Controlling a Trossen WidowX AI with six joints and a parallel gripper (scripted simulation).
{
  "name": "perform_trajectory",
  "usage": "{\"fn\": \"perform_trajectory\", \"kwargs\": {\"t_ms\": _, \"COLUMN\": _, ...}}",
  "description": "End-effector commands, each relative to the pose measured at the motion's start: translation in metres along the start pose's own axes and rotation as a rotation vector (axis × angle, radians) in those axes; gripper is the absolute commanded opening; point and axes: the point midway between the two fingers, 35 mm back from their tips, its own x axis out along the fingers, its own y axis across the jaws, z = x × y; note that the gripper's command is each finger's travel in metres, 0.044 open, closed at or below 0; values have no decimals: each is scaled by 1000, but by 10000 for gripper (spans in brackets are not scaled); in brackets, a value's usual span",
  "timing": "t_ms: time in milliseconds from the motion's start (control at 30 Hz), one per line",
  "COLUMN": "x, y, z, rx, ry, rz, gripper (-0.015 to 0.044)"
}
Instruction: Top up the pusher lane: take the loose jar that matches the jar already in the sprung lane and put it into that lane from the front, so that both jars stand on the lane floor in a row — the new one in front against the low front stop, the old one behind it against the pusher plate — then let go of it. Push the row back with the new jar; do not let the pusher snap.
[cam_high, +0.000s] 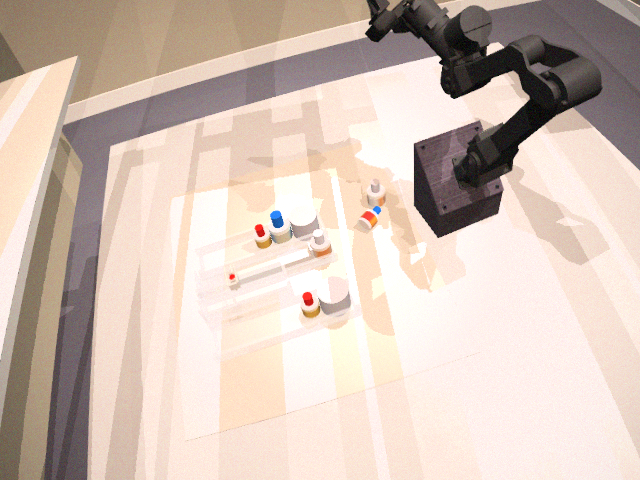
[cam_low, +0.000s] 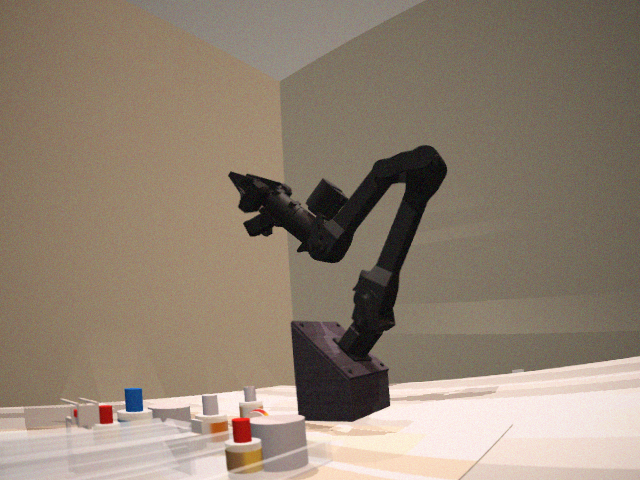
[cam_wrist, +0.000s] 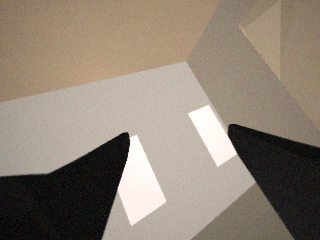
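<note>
A clear rack (cam_high: 268, 338) holds three lanes. The middle, sprung lane holds one jar (cam_high: 320, 243) (cam_low: 210, 414) with a grey cap and an orange band, at its right end. A small red knob (cam_high: 232, 277) sits at the lane's left end. A matching loose jar (cam_high: 376, 193) (cam_low: 249, 398) stands upright on the table right of the rack. Another loose jar (cam_high: 369, 217) with a blue cap and a red band lies on its side near it. My gripper (cam_high: 379, 23) (cam_low: 248, 198) (cam_wrist: 177, 133) is open and empty. It is high in the air, pointing up, far from the jars.
The back lane holds a red-capped jar (cam_high: 262, 236), a blue-capped jar (cam_high: 278, 225) and a grey cylinder (cam_high: 303, 222). The front lane holds a red-capped jar (cam_high: 309, 303) (cam_low: 241, 448) and a grey cylinder (cam_high: 334, 296). The arm's dark base block (cam_high: 444, 191) (cam_low: 330, 382) stands right of the jars.
</note>
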Motion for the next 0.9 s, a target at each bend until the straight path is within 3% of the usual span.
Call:
{"fn": "perform_trajectory", "kwargs": {"t_ms": 0, "x": 1, "y": -1, "z": 2, "rx": -13, "ry": -8, "rz": -3, "gripper": 426}}
{"fn": "perform_trajectory", "kwargs": {"t_ms": 233, "x": 15, "y": -33, "z": 75, "rx": -503, "ry": -287, "rz": -204, "gripper": 440}}
{"fn": "perform_trajectory", "kwargs": {"t_ms": 467, "x": 1, "y": -80, "z": 145, "rx": -1035, "ry": -444, "rz": -638, "gripper": 440}}
{"fn": "perform_trajectory", "kwargs": {"t_ms": 633, "x": -27, "y": -114, "z": 183, "rx": -1369, "ry": -403, "rz": -1050, "gripper": 440}}
{"fn": "perform_trajectory", "kwargs": {"t_ms": 867, "x": -74, "y": -149, "z": 210, "rx": -1656, "ry": -142, "rz": -1583, "gripper": 440}}
